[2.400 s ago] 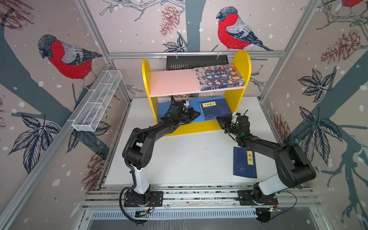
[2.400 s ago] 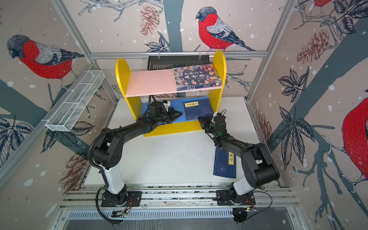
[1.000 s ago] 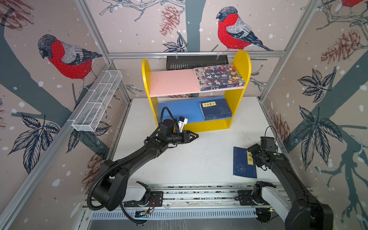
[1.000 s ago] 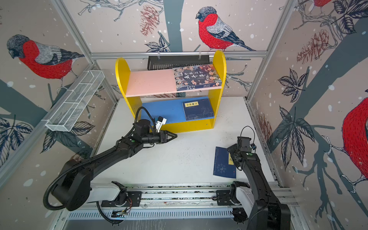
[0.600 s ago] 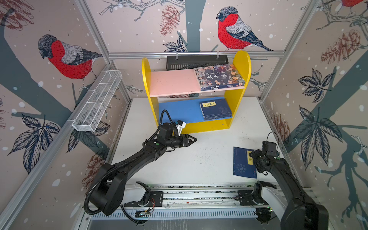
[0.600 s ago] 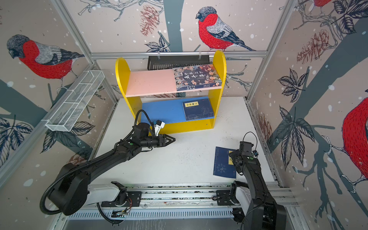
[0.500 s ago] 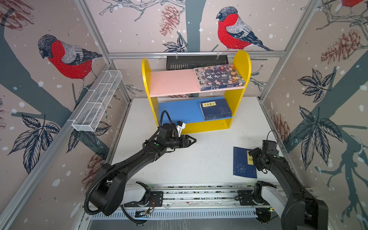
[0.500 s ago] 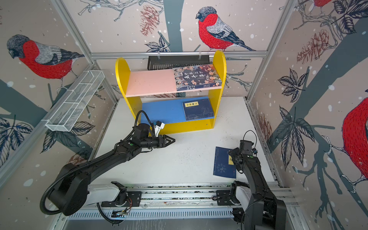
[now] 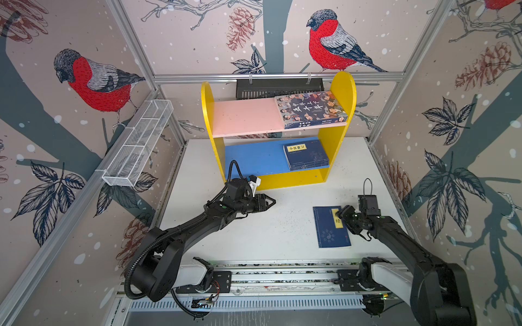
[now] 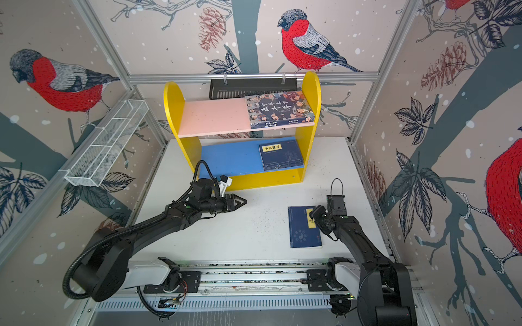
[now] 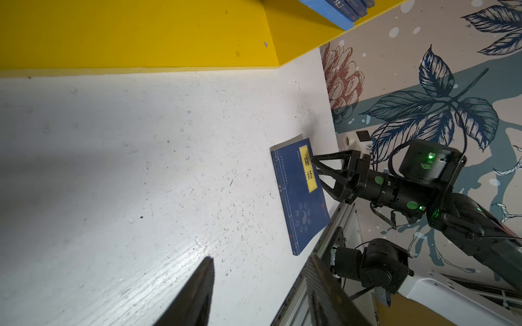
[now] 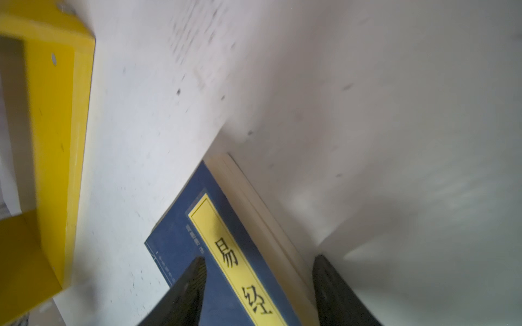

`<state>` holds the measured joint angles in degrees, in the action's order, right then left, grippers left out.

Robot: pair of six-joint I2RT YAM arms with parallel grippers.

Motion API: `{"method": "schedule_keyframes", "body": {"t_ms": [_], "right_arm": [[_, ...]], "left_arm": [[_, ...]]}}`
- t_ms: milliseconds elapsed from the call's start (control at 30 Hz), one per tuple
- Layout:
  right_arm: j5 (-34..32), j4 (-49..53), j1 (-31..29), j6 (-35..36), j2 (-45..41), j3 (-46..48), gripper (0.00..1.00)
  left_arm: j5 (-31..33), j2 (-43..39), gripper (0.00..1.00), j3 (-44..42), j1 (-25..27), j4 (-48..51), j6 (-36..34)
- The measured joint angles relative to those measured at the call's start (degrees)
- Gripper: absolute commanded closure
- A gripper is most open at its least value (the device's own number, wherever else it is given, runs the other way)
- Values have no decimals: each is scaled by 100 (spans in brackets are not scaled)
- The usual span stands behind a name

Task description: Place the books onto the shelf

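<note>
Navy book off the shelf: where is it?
In both top views the navy book lies flat on the table, front right, clear of the shelf, with the right gripper over its label.

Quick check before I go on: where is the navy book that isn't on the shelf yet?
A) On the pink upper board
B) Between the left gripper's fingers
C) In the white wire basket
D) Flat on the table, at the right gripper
D: the navy book lies flat on the white table, and the right gripper has its open jaws astride the edge nearest the yellow label.
</note>
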<state>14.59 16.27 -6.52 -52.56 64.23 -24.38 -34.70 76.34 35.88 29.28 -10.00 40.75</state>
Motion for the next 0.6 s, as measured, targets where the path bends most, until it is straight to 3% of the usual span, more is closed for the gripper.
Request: {"method": "schedule_keyframes", "body": {"t_ms": [200, 600], "right_arm": [[144, 22, -1349, 24, 1045, -756, 34], [15, -52, -1314, 319, 1121, -765, 35]], "left_arm": [[-37, 431, 53, 7, 0, -181, -22], [-284, 815, 49, -481, 125, -780, 232]]}}
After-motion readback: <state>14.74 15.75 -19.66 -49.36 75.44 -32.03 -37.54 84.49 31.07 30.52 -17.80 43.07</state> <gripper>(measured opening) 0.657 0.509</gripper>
